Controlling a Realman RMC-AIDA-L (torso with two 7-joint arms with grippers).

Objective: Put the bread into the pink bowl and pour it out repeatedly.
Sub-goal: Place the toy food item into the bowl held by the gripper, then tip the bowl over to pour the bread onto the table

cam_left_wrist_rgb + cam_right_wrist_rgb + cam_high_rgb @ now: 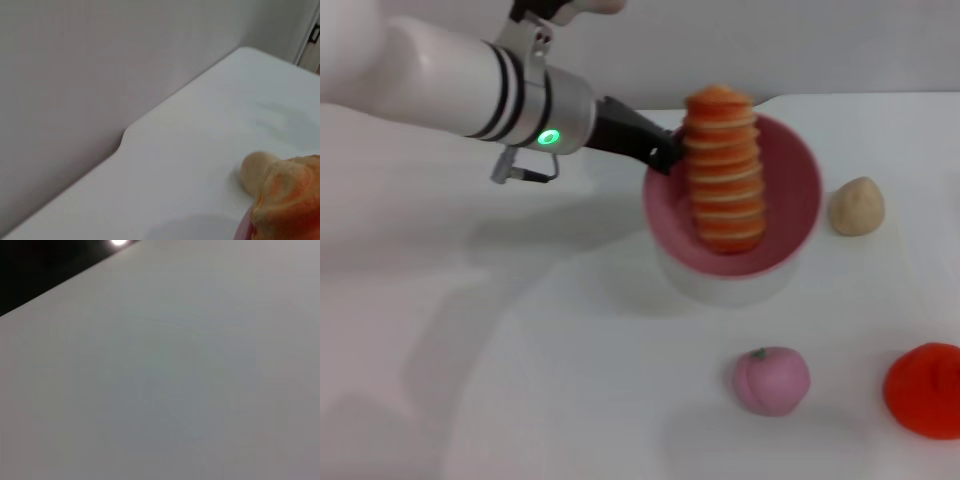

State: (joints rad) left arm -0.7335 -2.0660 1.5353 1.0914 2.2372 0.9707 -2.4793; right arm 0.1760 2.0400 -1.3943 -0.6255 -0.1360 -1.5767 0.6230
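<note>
Left gripper (665, 155), jaws closed on the rim of the pink bowl (790, 170), holds it tilted above the white table (520, 350). The bread (725, 170) lies inside the bowl, its top end past the rim. A beige lump (857, 206) sits just beside.

The white table (520, 350) holds a few toys. The pink bowl (790, 215) is held above it. A beige lump (857, 206) lies just right of the bowl. A pink peach (772, 380) and an orange toy (925, 388) lie nearer than the bowl.
</note>
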